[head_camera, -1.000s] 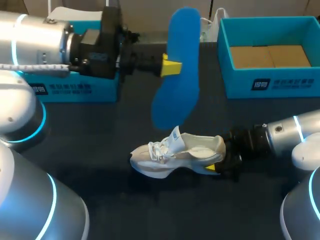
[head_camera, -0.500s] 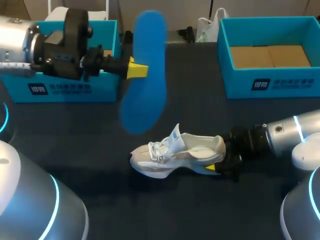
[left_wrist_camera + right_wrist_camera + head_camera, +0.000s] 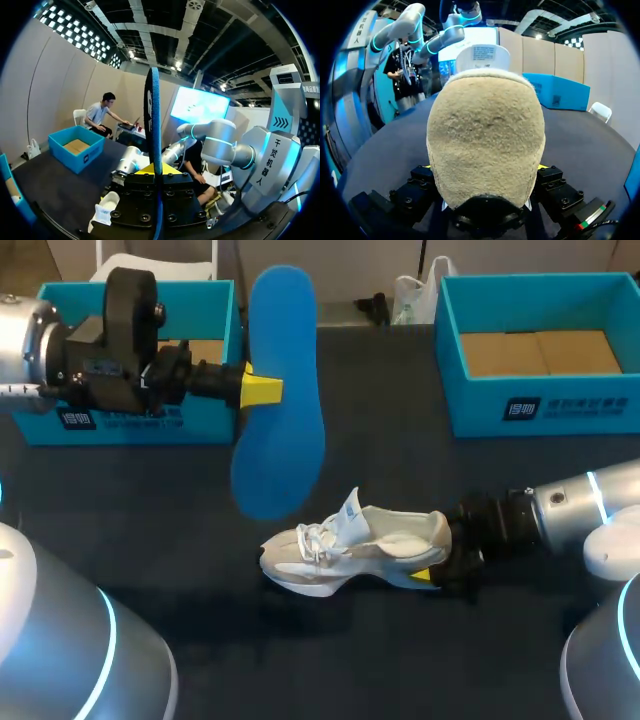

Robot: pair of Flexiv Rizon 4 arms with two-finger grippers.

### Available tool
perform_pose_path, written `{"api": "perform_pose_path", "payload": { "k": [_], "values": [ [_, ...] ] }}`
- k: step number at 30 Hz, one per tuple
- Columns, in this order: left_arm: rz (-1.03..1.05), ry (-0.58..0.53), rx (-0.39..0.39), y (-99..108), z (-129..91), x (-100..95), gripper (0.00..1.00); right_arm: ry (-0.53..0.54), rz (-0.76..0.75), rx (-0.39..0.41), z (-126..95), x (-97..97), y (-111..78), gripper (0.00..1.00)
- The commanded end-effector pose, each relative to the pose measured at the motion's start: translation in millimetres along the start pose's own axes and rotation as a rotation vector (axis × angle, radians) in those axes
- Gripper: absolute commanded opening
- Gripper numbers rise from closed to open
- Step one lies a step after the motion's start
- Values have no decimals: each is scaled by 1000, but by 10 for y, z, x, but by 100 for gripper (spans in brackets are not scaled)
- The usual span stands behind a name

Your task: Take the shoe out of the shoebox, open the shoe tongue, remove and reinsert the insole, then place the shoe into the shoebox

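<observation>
At the far left of the bench (image 3: pixel 400 660) an open teal box (image 3: pixel 140 420) sits under your left arm (image 3: pixel 110 340), which extends level above it. The left jaws are pinched narrow on the blue insole (image 3: pixel 285 440), gripping one long edge about midway. The insole hangs upright in the air, clear of the bench and up and to the left of the shoe. In the left wrist view it shows as a thin blade running straight out between the yellow tips. Held that way, I judge, its lower end is free for you to aim at the shoe's mouth for reinsertion. The shoe (image 3: pixel 350 545) stands on its sole mid-bench, outside both boxes, toe to the left, tongue lifted and opening exposed. The right jaws clasp its heel from both sides, low by the sole, and your right arm (image 3: pixel 560 505) lies low over the bench. That grip should keep the shoe from skidding when the insole pushes in. At the far right a second open teal box (image 3: pixel 540 400), cardboard showing inside, stands well apart from the shoe; you cannot tell from here which box is the shoebox proper
</observation>
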State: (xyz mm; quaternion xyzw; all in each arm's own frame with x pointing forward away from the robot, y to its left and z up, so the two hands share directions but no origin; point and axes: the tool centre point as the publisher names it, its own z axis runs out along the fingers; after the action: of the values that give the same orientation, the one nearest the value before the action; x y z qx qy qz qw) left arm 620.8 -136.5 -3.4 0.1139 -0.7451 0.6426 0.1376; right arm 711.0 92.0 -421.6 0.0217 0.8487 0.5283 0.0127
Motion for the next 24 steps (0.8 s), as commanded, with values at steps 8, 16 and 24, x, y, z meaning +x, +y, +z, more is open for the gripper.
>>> {"api": "perform_pose_path", "payload": {
  "k": [8, 16, 24],
  "values": [
    [-4, 15, -2, 5, 94, -20, 0, -2, -1, 7, 6, 20, -1, 0],
    [-4, 15, -2, 5, 94, -20, 0, -23, 3, 29, -88, 20, 11, 100],
    [-4, 15, -2, 5, 94, -20, 0, -40, 24, 117, -204, 21, 18, 100]
  ]
}}
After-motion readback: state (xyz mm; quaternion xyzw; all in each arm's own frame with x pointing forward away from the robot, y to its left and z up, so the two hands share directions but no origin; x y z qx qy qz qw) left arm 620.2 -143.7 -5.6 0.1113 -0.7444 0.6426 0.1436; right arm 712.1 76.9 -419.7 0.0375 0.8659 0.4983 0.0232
